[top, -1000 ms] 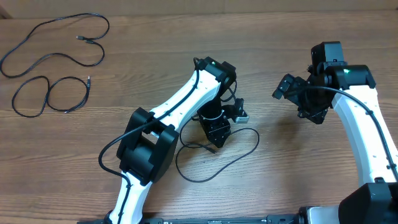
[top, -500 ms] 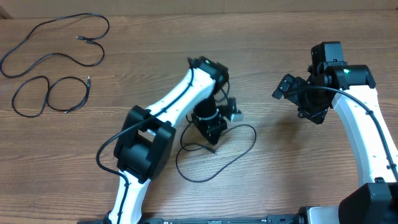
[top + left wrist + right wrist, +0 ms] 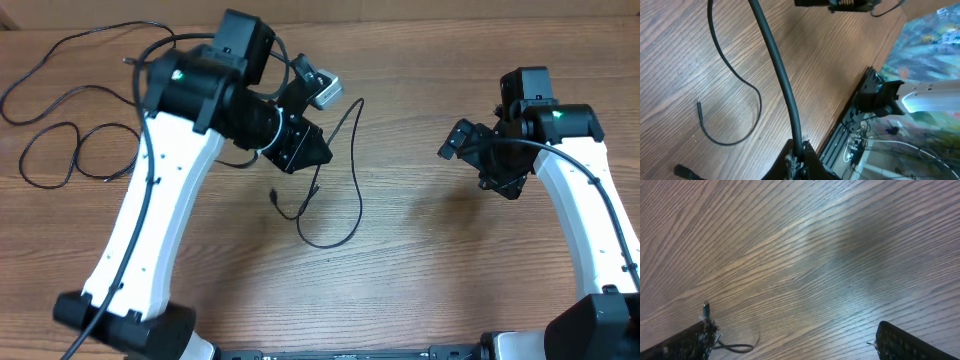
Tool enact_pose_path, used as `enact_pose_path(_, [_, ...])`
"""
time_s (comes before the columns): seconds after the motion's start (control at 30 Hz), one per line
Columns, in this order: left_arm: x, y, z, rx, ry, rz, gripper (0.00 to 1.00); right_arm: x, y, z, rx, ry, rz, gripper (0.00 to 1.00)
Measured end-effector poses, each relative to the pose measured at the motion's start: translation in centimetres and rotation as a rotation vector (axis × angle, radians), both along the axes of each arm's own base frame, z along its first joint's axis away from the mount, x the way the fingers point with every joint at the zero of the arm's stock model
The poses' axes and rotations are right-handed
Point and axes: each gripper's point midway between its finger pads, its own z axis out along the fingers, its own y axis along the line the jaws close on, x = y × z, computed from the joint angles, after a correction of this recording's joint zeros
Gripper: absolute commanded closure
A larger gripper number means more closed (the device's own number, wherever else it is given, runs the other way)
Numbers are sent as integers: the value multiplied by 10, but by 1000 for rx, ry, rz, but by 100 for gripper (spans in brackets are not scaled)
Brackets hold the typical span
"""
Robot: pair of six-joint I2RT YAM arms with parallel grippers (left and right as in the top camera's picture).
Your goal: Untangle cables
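Overhead: my left pincer (image 3: 303,150) is clamped shut on one cable (image 3: 353,175), which droops in a long loop onto the table (image 3: 430,290). I'd pull slow and wide so the loop opens instead of knotting. The other cables (image 3: 80,150) lie well apart, far left, under my arm.

Left wrist: the cable runs straight into my closed fingers (image 3: 810,167).

Right wrist: right pincer (image 3: 790,345) gapes wide, holding nothing.

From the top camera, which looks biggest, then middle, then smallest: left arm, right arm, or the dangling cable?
1. Left arm, though it seems nearer the camera, which may inflate it.
2. Right arm.
3. Dangling cable, just a thin loop.
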Motion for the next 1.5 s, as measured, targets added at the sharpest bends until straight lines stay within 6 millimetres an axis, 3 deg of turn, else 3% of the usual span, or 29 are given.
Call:
enact_pose_path(0.3, [-10, 3, 2, 8, 42, 15, 96, -1, 18, 4, 110, 9, -15, 0])
enact_pose_path(0.4, [-11, 4, 2, 7, 86, 63, 96, 6, 44, 15, 242, -39, 75, 0])
enact_pose_path(0.5, [-9, 3, 2, 3, 133, 122, 96, -1, 91, 27, 337, -107, 328, 0])
enact_pose_path(0.53, [-8, 2, 3, 0, 147, 141, 96, -6, 114, 29, 339, -134, 446, 0])
enact_pose_path(0.63, [-8, 2, 3, -2, 177, 174, 96, -2, 152, 29, 230, -250, 633, 0])
enact_pose_path(0.73, [-11, -1, 6, -28, 210, 185, 96, 6, 173, 32, 155, -342, 715, 0])
enact_pose_path(0.93, [-18, -9, 16, -100, 265, 167, 96, 16, 184, 39, 146, -422, 744, 0])
enact_pose_path(1.07, [-19, -8, 26, -169, 309, 166, 96, 20, 189, 21, 164, -452, 749, 1])
enact_pose_path(1.2, [-23, -12, 36, -231, 339, 145, 96, 28, 195, 11, 198, -496, 713, 28])
enact_pose_path(1.27, [-25, -15, 41, -261, 351, 131, 96, 30, 199, 15, 222, -513, 703, 58])
enact_pose_path(1.3, [-26, -15, 42, -270, 355, 126, 96, 30, 201, 17, 232, -515, 700, 67])
enact_pose_path(1.33, [-27, -16, 44, -278, 357, 122, 96, 29, 201, 17, 239, -513, 702, 87])
enact_pose_path(1.37, [-27, -16, 45, -281, 354, 118, 96, 28, 202, 17, 246, -508, 699, 96])
enact_pose_path(1.5, [-27, -14, 43, -264, 333, 121, 96, 18, 204, 13, 282, -461, 708, 96])
